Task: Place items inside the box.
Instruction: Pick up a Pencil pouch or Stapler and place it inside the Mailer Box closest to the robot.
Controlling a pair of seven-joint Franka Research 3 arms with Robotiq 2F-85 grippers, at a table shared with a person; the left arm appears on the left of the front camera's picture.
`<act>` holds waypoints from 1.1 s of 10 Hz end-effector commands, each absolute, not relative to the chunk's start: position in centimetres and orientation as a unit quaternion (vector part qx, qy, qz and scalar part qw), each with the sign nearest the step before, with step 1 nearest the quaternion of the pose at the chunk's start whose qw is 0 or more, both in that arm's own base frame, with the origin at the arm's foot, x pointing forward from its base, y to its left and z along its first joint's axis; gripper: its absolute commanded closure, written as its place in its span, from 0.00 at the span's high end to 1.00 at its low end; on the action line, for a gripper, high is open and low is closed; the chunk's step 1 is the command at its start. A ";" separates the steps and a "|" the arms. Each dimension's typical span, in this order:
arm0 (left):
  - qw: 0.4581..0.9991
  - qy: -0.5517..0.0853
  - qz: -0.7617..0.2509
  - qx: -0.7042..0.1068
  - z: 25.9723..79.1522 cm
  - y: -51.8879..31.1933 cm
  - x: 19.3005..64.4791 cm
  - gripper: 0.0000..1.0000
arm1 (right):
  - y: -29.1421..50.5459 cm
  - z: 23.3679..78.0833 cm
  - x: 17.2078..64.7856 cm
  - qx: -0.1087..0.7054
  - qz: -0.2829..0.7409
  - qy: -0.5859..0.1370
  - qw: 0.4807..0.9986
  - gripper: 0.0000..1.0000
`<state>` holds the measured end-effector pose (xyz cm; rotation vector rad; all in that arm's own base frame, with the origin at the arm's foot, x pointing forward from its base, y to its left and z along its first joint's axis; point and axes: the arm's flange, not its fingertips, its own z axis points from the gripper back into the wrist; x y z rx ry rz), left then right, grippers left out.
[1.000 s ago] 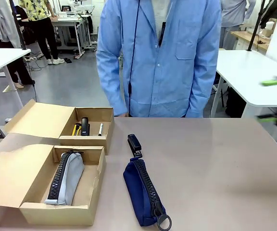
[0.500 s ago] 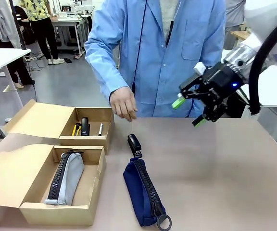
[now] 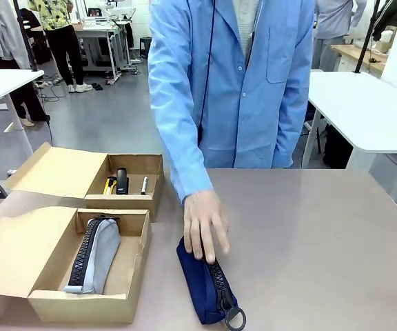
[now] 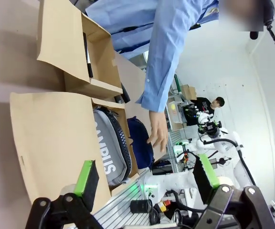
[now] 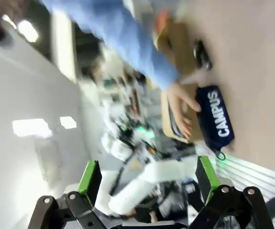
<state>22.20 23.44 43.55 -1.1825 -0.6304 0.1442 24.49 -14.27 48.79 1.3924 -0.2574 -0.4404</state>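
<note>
A navy zip pouch (image 3: 209,286) lies on the table right of the box (image 3: 126,303), and a person's hand (image 3: 204,224) rests on its far end. Inside the box lies a pale grey zip pouch (image 3: 96,256), with the wide lid flap (image 3: 12,248) folded out to the left. In the left wrist view my left gripper (image 4: 146,174) is open above the flap (image 4: 56,138), with the grey pouch (image 4: 110,155) and the navy pouch (image 4: 140,145) beyond it. In the blurred right wrist view my right gripper (image 5: 147,174) is open high over the table, far from the navy pouch (image 5: 216,117), the hand (image 5: 180,107) and a black stapler (image 5: 200,55).
A smaller cardboard box (image 3: 126,200) stands behind the larger one and holds several small desk things. The person in a blue coat (image 3: 233,83) leans over the far edge. The right half of the table (image 3: 322,248) is bare.
My right arm, at the front view's right half a second ago, has swung out of that view. The person has leaned in and put a hand on the navy pouch, covering the stapler.
</note>
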 end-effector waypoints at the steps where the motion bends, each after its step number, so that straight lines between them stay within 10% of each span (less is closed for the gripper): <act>1: 0.776 -0.301 0.060 -0.551 43.7 23.4 22.2 1.00 | -10.1 49.9 27.6 0.611 -0.151 -0.083 0.772 1.00; 11: 0.776 -0.301 0.060 -0.551 43.7 23.4 22.2 1.00 | -4.4 51.5 29.4 0.563 -0.118 -0.069 0.815 1.00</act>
